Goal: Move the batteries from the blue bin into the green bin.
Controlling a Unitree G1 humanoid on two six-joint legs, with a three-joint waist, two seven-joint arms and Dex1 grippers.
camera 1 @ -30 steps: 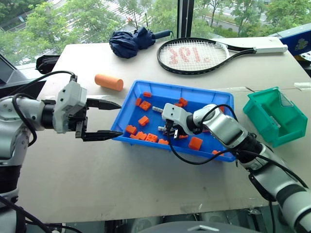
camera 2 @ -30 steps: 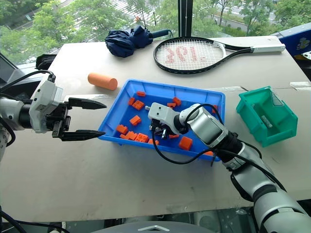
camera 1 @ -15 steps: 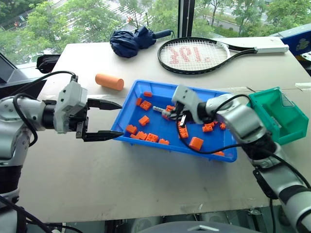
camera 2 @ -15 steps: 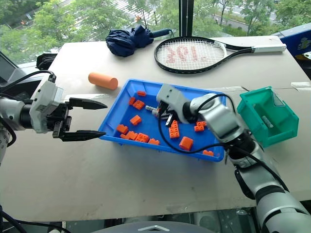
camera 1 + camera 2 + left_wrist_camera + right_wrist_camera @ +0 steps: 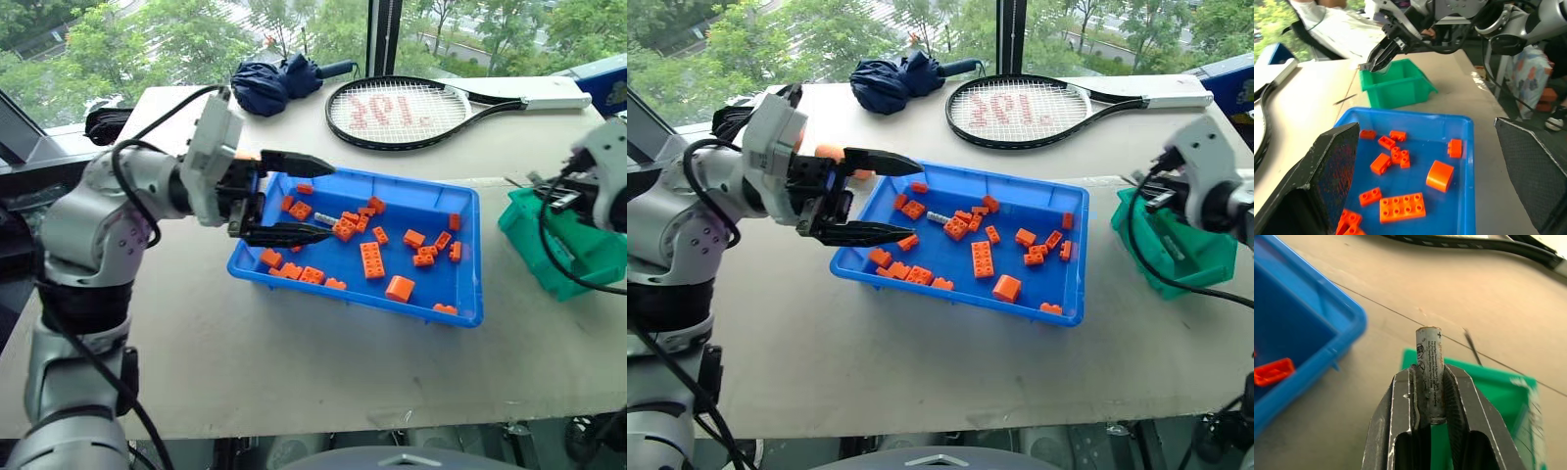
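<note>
The blue bin (image 5: pixel 1070 257) sits mid-table with many orange bricks and one slim silver battery (image 5: pixel 939 217) near its back left. My right gripper (image 5: pixel 1429 384) is shut on another battery (image 5: pixel 1428 352), which stands upright between the fingers. It hovers above the back-left rim of the green bin (image 5: pixel 1187 257), a placing the left wrist view also shows for the green bin (image 5: pixel 1396 88). My left gripper (image 5: pixel 331 201) is open and empty over the blue bin's left end, just left of the loose battery.
A tennis racket (image 5: pixel 1029 106) and a folded navy umbrella (image 5: pixel 890 80) lie at the back of the table. An orange foam cylinder (image 5: pixel 830 152) peeks out behind my left gripper. A large orange block (image 5: pixel 1006 287) lies near the bin's front rim.
My right gripper lifted a battery out of the blue bin and swung it right to the green bin. My left gripper moved right, from beside the bin to over its left end.
</note>
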